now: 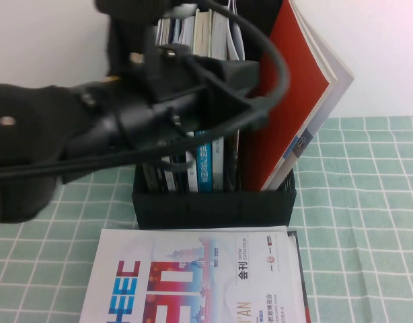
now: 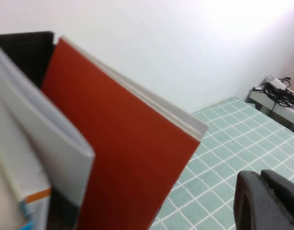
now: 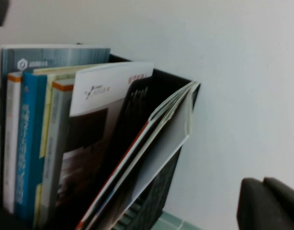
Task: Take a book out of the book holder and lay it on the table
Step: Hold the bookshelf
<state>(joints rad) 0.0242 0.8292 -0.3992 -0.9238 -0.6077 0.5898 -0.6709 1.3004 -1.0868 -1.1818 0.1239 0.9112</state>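
Left pincer point(image 1: 223, 81), grip state unclear, upper-centre over black slotted plastic book holder point(image 1: 213, 205); right pincer point(image 3: 269, 203) likewise unclear; leaning red-covered book point(image 1: 290, 94) could topple if nudged

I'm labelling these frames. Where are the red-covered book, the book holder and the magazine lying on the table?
red-covered book point(image 1: 294, 87): high view, on its red cover.
book holder point(image 1: 213, 208): high view, on its low front wall.
magazine point(image 1: 193, 282): high view, on its front cover.
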